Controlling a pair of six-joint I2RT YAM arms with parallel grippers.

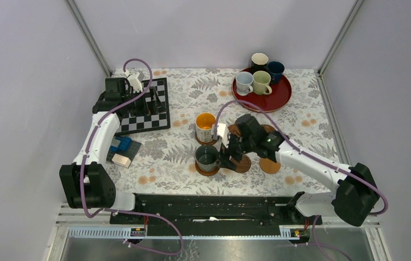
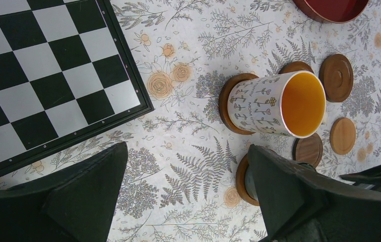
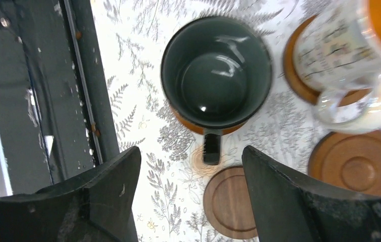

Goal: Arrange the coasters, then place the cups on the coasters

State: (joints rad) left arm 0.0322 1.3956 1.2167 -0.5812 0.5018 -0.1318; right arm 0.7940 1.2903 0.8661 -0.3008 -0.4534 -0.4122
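Note:
The dark grey-green cup [image 3: 216, 70] stands upright on a brown coaster [image 3: 197, 126], its handle [image 3: 211, 148] pointing at my right gripper [image 3: 191, 166]. That gripper is open and just behind the handle, touching nothing. Beside it the orange-inside cup [image 1: 205, 127] sits on another coaster [image 2: 224, 103]. Empty coasters [image 3: 229, 201] [image 3: 357, 164] [image 1: 270, 165] lie to the right. The black [image 1: 259, 61], navy [image 1: 275, 69], pale blue-white [image 1: 243, 82] and pale green [image 1: 261, 81] cups stand on the red tray [image 1: 279, 100]. My left gripper [image 2: 188, 171] hangs open above the chessboard, holding nothing.
A chessboard [image 1: 144, 109] lies at the back left, with small blue and tan blocks [image 1: 122, 152] in front of it. A black rail [image 3: 72, 75] runs along the table's near edge, close to the dark cup. Grey walls close in the back and sides.

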